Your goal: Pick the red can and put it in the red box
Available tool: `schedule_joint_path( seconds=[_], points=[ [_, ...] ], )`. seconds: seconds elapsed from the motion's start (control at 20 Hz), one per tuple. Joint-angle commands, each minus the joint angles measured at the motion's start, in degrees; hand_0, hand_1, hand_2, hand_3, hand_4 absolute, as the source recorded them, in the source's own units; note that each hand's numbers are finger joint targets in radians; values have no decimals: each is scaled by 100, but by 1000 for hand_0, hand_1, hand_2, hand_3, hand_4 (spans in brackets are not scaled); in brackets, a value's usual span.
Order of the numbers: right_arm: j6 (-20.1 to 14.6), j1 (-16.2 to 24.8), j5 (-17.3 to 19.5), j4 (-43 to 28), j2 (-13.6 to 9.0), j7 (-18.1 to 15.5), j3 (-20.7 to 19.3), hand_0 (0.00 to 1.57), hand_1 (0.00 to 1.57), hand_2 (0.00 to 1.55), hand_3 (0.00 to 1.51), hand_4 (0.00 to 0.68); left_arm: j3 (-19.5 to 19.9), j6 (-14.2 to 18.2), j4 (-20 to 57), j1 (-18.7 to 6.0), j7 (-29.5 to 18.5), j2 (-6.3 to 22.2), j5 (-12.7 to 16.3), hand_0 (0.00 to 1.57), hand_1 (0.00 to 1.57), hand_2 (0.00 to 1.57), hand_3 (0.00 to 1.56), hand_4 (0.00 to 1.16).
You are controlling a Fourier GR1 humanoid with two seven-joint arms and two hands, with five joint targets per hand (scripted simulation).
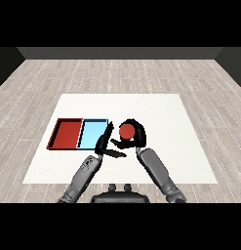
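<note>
The red can point(127, 131) stands just right of the trays, seen from above as a red disc. My right hand point(136, 137) curls round it, fingers arching over its far side and the thumb reaching across its near side. My left hand point(105, 143) is right beside it on the left, fingers straight, at the near right corner of the light blue tray point(94, 132). The red tray point(67, 134) lies to the left of the blue one with nothing in it.
The two trays lie side by side at the left of the white table point(161, 112). Grey wooden floor surrounds the table.
</note>
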Motion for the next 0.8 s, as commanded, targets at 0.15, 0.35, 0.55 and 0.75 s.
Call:
schedule_joint_path(
  seconds=[0.15,0.35,0.55,0.75],
  points=[
    [-204,87,1,-295,39,51,305,1454,1454,1442,1394,666,-400,231,421,-95,-433,-6,452,0,0,0,0,0],
    [-307,307,-274,-445,39,-164,635,1469,1469,1432,1399,644,-483,154,157,3,-327,-6,397,0,0,0,0,0],
    [-491,167,-533,-226,40,-325,778,1515,1515,1457,1416,660,-828,707,482,-561,-280,-6,770,0,0,0,0,0],
    [165,387,-608,47,40,-742,390,1513,1513,1456,1422,656,-752,489,757,-620,-521,-6,936,0,0,0,0,0]
  ],
)
